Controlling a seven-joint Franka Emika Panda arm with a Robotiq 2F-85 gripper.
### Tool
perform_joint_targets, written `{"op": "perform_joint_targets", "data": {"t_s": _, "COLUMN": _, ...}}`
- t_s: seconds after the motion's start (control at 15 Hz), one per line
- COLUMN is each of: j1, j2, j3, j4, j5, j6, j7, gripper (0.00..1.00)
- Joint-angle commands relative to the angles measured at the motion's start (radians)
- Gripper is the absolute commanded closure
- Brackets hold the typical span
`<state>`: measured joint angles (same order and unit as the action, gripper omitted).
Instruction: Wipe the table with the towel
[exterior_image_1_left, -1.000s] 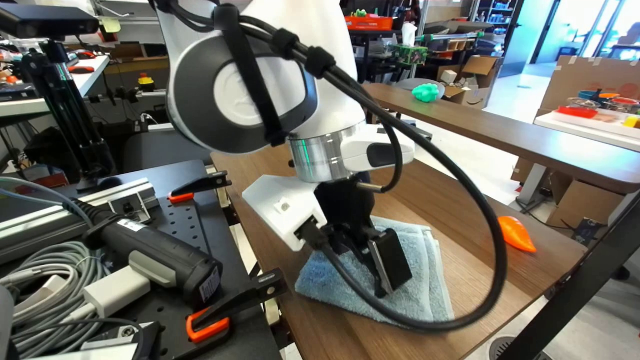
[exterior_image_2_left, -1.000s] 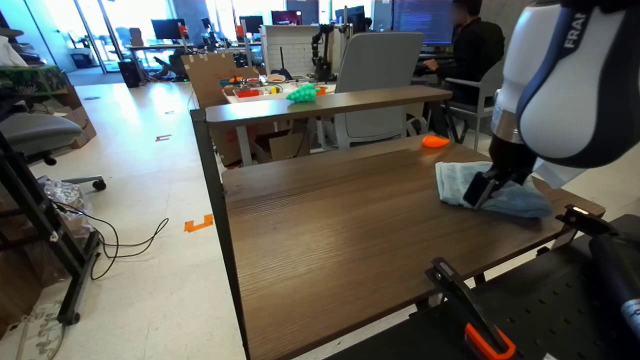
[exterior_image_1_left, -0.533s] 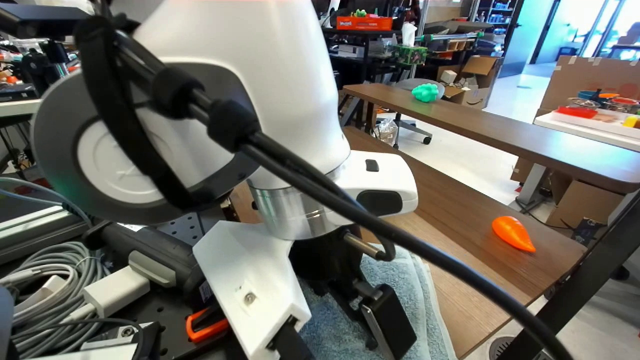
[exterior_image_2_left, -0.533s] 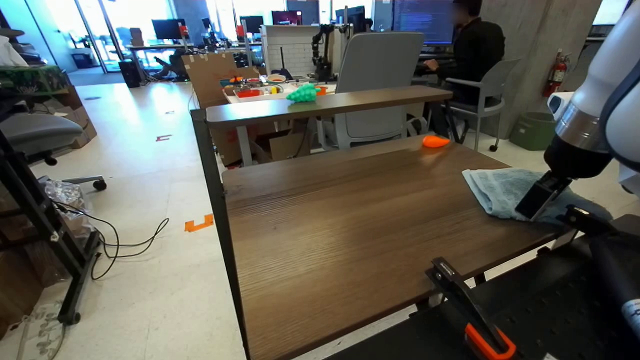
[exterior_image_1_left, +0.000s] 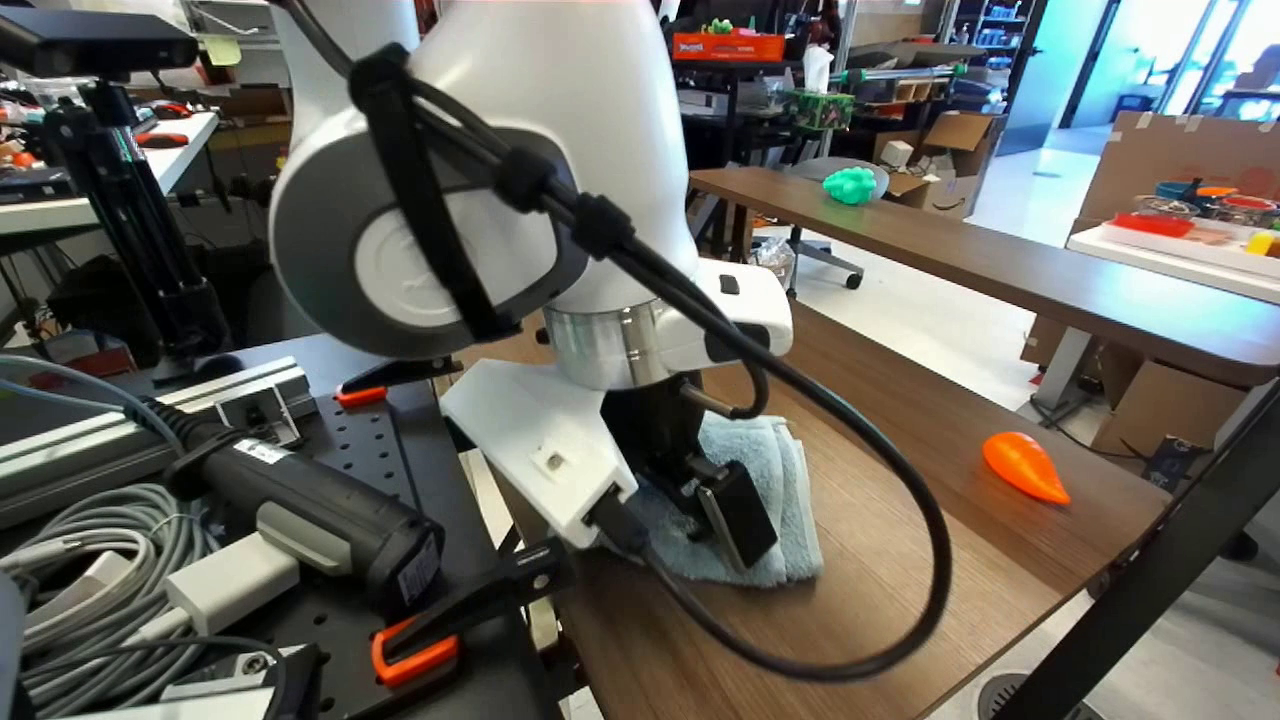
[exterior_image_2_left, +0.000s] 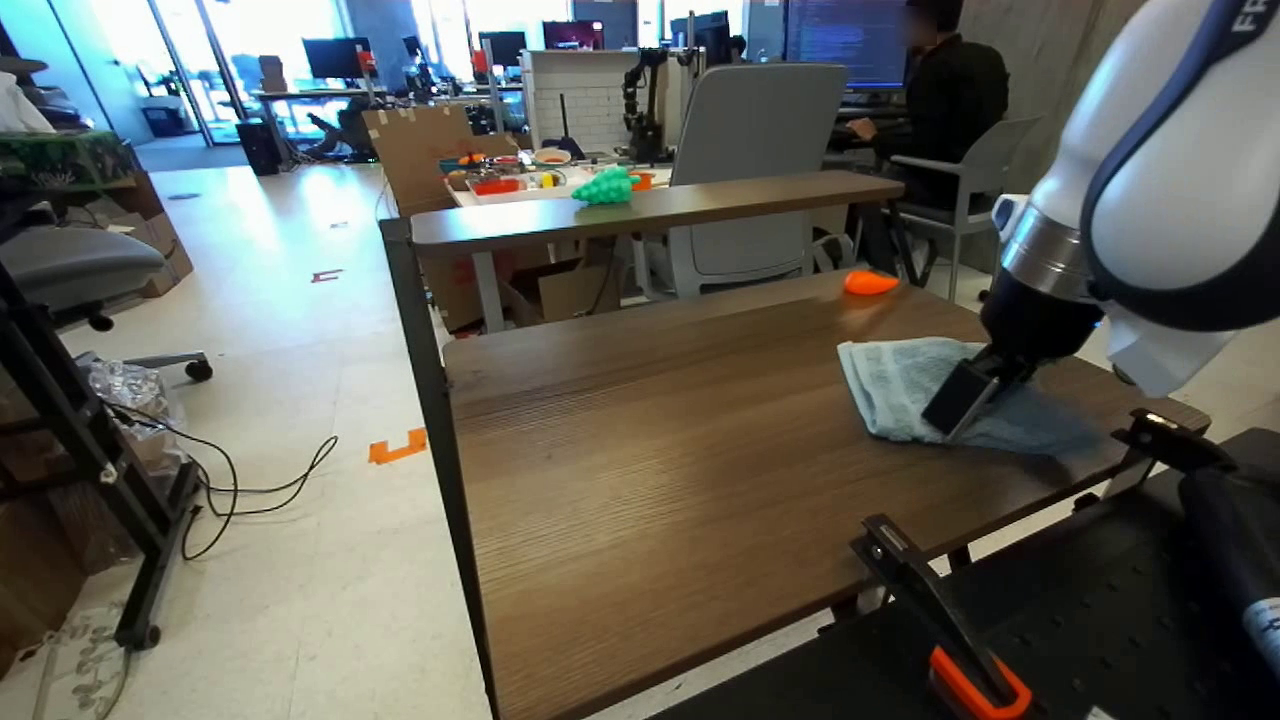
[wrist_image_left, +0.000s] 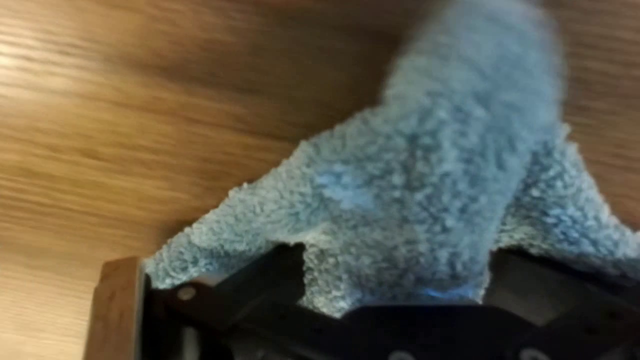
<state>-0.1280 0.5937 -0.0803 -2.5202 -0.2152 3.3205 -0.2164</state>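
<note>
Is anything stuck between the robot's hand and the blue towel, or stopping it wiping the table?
Nothing visible stands between the hand and the blue towel; they touch. On the table, the orange teardrop-shaped object by the far edge might block wiping there.

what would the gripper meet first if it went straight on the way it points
The towel, it seems: it bunches at the down-tilted fingers, with the table beneath; how deep they reach is unclear.

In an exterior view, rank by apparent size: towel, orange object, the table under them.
Largest to smallest, in an exterior view:
1. table
2. towel, even partly covered by the arm's end
3. orange object
The gaps are wide; no ties.
</note>
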Motion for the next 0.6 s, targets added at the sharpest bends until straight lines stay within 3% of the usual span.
{"op": "perform_joint_targets", "data": {"t_s": 0.0, "j1": 0.03, "j2": 0.058, "j3": 0.124, "j4": 0.072, "j5": 0.041, "j6": -0.142, "j7": 0.064, "gripper": 0.0}}
{"op": "perform_joint_targets", "data": {"t_s": 0.2, "j1": 0.116, "j2": 0.063, "j3": 0.145, "j4": 0.095, "j5": 0.058, "j6": -0.205, "j7": 0.093, "gripper": 0.0}}
{"op": "perform_joint_targets", "data": {"t_s": 0.53, "j1": 0.39, "j2": 0.09, "j3": 0.031, "j4": 0.084, "j5": 0.067, "j6": -0.18, "j7": 0.174, "gripper": 0.0}}
